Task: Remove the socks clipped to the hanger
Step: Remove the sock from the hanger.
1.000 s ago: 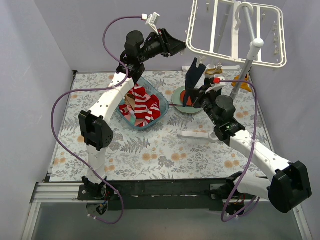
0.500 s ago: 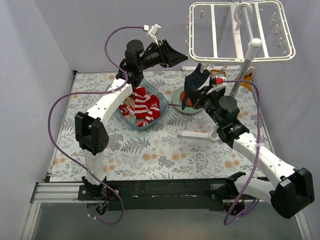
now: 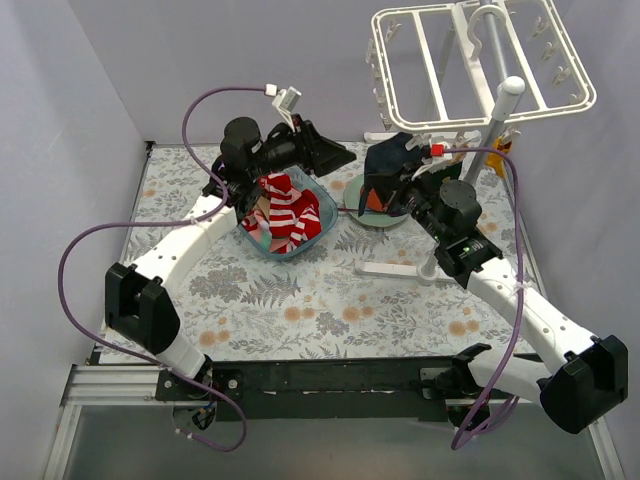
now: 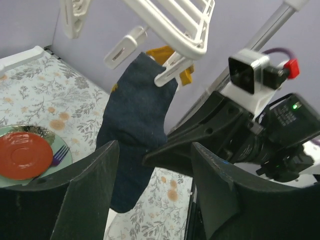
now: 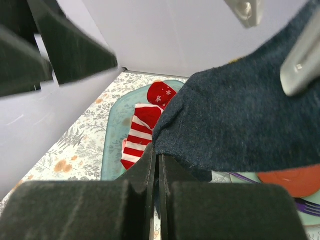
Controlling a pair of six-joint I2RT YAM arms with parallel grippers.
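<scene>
The white hanger hangs from a stand at the back right. A dark navy sock dangles from a clip at the hanger's near corner. My right gripper is shut on the lower edge of the navy sock. A mustard yellow sock is clipped behind the navy one. My left gripper is open and empty, just left of the navy sock and below the hanger. A red sock and a red-and-white striped sock lie in the blue tub.
The stand's white pole rises from a base on the floral tablecloth. A green plate carrying a red dish and a purple fork sits between the tub and the stand. Grey walls close in the back and sides.
My left gripper has opened, let go of the hanger's edge and dropped down and leftward over the tub. The hanger has swung. My right gripper keeps its grip on the navy sock.
</scene>
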